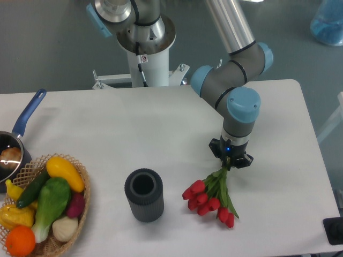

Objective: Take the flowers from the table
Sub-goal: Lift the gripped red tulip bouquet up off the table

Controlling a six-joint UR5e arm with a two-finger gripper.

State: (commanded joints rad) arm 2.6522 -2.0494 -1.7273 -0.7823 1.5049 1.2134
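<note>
A basket [80,176] of toy vegetables is seen at the left of the white tabletop [134,128], then a dark cylinder [143,195]. Right of it, the flowers [211,201] are gripped by their stems in the closed claw [230,162], blooms hanging low.

The tabletop [134,134] is white, smooth and matt, with only a faint sheen. The flowers [210,201] have glossy red heads and smooth green stems, plastic or cloth perhaps; the view is too coarse to tell. The dark grey cylinder vase [143,195] looks matt and finely ribbed. The basket [80,206] is rough woven wicker, holding shiny plastic-looking toy vegetables [51,201]. The pan [12,155] has a glossy blue handle. The pincer [231,160] is matt black; the arm [230,27] above is brushed metal with smooth blue caps.
</note>
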